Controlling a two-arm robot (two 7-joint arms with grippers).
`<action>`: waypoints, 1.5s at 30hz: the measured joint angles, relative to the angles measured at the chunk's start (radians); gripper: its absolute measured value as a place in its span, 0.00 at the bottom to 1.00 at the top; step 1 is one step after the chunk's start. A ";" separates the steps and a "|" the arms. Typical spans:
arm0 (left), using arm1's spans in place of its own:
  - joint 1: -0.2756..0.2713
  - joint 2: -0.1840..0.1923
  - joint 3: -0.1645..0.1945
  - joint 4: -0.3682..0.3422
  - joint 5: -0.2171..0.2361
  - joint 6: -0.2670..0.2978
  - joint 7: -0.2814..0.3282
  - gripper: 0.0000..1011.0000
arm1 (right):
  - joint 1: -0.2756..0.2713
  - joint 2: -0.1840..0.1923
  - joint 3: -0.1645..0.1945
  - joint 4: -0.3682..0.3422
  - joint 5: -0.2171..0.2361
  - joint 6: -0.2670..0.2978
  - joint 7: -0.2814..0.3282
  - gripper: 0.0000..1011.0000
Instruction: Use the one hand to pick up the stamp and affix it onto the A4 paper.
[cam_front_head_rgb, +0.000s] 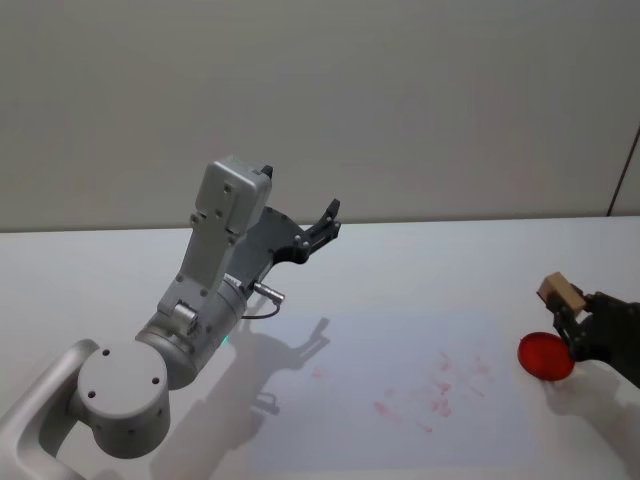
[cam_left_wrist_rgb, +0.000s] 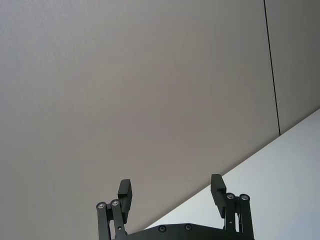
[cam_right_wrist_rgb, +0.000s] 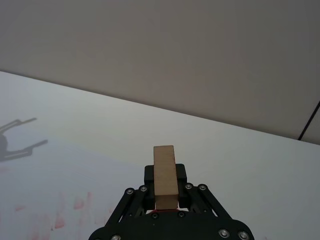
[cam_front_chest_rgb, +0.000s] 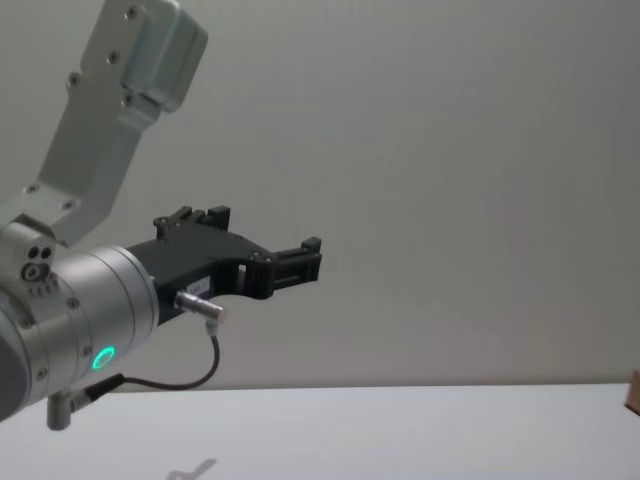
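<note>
The right gripper (cam_front_head_rgb: 572, 322) pinches the pale wooden block stamp (cam_front_head_rgb: 560, 292) over the round red ink pad (cam_front_head_rgb: 545, 356), seemingly loading ink, while the left gripper (cam_front_head_rgb: 322, 228) idles raised, fingers spread.

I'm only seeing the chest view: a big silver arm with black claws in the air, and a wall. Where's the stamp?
Observer: The right gripper holds the wooden stamp at the table's right side, just above a red ink pad.
Operator: Is it really clamped, or just resting there?
Observer: Clamped. In the right wrist view the stamp stands upright between the closed fingers.
Operator: And the paper?
Observer: The A4 paper lies flat on the table, left of the ink pad, already carrying faint red marks.
Operator: Those claws I see, are they holding anything?
Observer: No. The left gripper is open and empty, raised above the table.
</note>
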 joint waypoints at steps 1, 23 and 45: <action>0.000 0.000 0.000 0.000 0.000 0.000 0.000 0.99 | -0.001 0.001 0.001 0.002 -0.002 0.000 -0.001 0.22; 0.000 0.000 0.000 0.000 0.000 0.000 0.000 0.99 | -0.013 0.029 0.010 0.062 -0.069 0.012 0.007 0.22; 0.000 0.000 0.000 0.000 0.000 0.000 0.000 0.99 | -0.003 0.004 -0.016 0.080 -0.105 0.007 0.016 0.22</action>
